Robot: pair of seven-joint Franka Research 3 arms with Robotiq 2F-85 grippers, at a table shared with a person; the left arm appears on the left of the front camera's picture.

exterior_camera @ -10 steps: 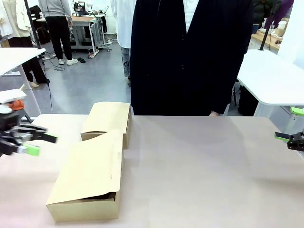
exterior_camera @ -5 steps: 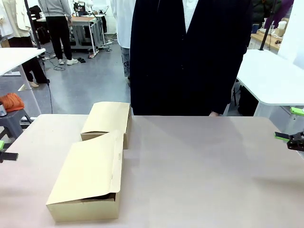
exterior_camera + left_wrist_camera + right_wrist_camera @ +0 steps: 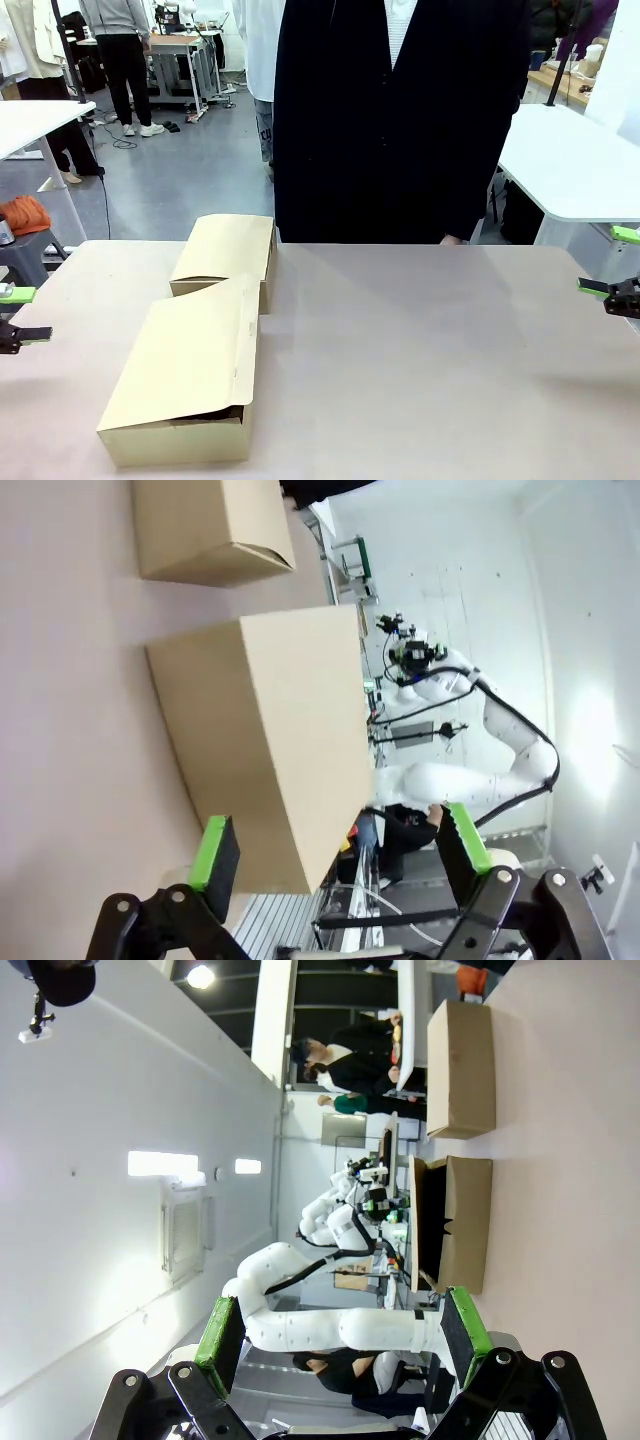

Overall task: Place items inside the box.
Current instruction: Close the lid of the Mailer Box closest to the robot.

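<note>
Near cardboard box (image 3: 185,375): set on the table's (image 3: 420,350) left half, long axis running away toward the person (image 3: 400,110), lid flap lowered, a second box (image 3: 225,252) just behind it. Left gripper (image 3: 18,313), at the left edge, is judged the nearer, the box lying to its right; jaws spread, nothing held. Right gripper (image 3: 612,290), well apart at the right edge, likewise spread and empty. No loose items are seen on the table.

We see two tan cardboard boxes (image 3: 190,375) (image 3: 227,252) on a pale beige table (image 3: 430,350); at twelve o'clock stands a person in black (image 3: 400,120). Gripper pads (image 3: 212,848) are green.
</note>
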